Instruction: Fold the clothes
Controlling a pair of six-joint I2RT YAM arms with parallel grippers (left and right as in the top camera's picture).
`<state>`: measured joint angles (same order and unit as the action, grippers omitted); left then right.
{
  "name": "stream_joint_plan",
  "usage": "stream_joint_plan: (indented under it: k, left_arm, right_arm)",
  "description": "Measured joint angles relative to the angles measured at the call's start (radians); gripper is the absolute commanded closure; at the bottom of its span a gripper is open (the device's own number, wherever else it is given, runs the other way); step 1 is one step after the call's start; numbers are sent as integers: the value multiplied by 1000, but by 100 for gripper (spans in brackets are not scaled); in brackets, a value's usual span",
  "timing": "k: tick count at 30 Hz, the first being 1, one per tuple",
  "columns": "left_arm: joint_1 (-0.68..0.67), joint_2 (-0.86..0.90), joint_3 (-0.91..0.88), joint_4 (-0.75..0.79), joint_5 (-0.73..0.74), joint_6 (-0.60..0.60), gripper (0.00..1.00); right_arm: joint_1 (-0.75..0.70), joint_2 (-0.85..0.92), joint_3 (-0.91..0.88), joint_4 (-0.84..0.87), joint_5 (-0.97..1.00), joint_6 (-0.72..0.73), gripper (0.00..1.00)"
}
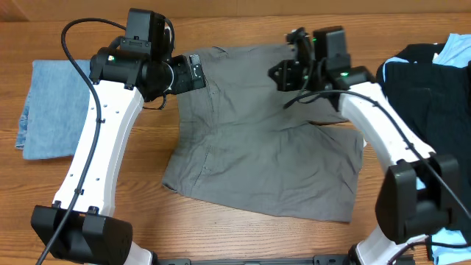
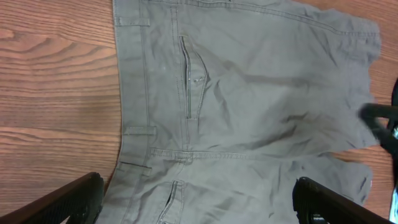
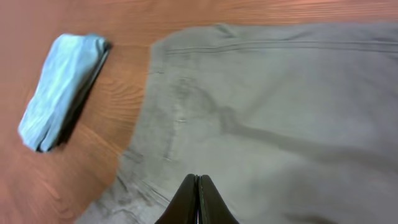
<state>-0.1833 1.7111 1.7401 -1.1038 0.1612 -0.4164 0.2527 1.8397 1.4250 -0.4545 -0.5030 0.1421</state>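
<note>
1. Presently, you have the grey shorts (image 1: pixel 257 140) spread flat on the table (image 1: pixel 221 232), lying mid-table with bare wood showing in front of the near hem.
2. Note that the waistband (image 2: pixel 130 93), with its belt loops, runs along the left edge of the shorts. A stitched pocket (image 2: pixel 189 78) sits just inside it.
3. The two legs point right, with a small gap showing between them.
4. A folded denim piece (image 1: pixel 48 110) lies on the table to the left, well apart from the shorts.
5. Your left gripper (image 2: pixel 198 182) is over the far left corner of the shorts, by the waistband. Its jaws are spread wide and nothing is between them.
6. Your right gripper (image 3: pixel 198 180) is over the far part of the shorts. Its fingers are pressed tight together, and no cloth is seen caught in them.
7. A black garment (image 1: pixel 419 81) lies at the far right, with light blue cloth (image 1: pixel 458 46) touching its far side.
</note>
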Motion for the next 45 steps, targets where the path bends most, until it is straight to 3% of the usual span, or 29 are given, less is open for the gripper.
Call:
stream_joint_plan:
  k: [8, 15, 29, 45]
  left_arm:
    - [0, 0, 0, 0, 0, 0, 0]
    - [0, 0, 0, 0, 0, 0, 0]
    - [0, 0, 0, 0, 0, 0, 0]
    - [0, 0, 0, 0, 0, 0, 0]
  right_arm:
    - [111, 209, -2, 153, -15, 65, 96]
    - [170, 340, -8, 166, 50, 85, 96]
    - [157, 344, 11, 122, 163, 92, 96]
    - [-22, 305, 21, -64, 201, 93, 96]
